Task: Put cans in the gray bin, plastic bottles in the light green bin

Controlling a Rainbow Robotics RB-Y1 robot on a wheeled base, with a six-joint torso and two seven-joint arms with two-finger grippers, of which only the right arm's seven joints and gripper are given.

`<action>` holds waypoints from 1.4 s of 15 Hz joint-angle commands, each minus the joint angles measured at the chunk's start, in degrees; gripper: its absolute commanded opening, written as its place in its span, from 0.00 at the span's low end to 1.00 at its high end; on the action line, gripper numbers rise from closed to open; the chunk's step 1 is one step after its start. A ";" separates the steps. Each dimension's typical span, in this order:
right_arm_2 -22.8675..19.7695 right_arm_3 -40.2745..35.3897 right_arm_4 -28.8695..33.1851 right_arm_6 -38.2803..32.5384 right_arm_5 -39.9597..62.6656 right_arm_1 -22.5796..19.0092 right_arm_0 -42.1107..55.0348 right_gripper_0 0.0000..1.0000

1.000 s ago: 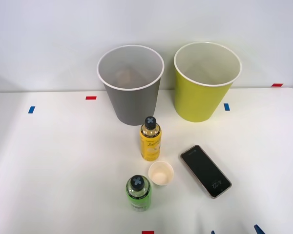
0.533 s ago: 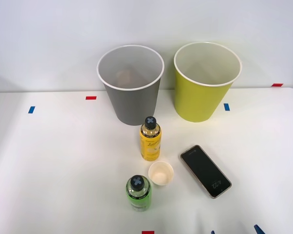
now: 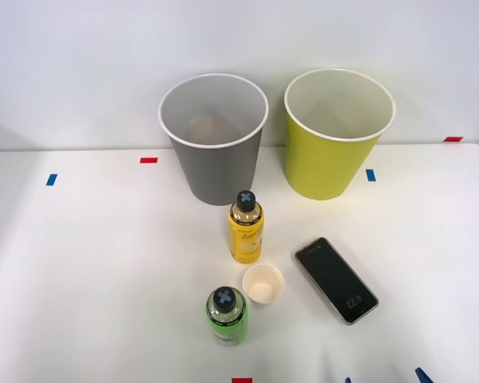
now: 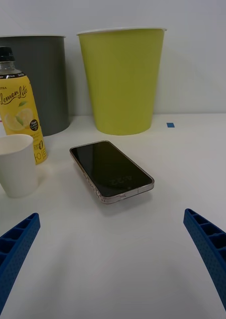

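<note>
Blue ribbed fingers [image 4: 215,249] of the right gripper [image 4: 113,269] stand wide apart above the smooth white table [image 3: 88,271], where the glossy yellow-labelled bottle [image 3: 246,227] and green-labelled bottle [image 3: 227,316] stand upright before the tapered gray bin [image 3: 214,140] and light green bin [image 3: 335,134].

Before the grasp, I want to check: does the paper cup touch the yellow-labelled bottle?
Apart. In the front view a strip of white table lies between the paper cup and the yellow-labelled bottle.

The gray bin [image 4: 40,79] is cut off, its contents indistinct.
</note>
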 commanded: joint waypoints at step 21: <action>0.00 0.00 0.00 0.00 0.00 0.00 0.00 1.00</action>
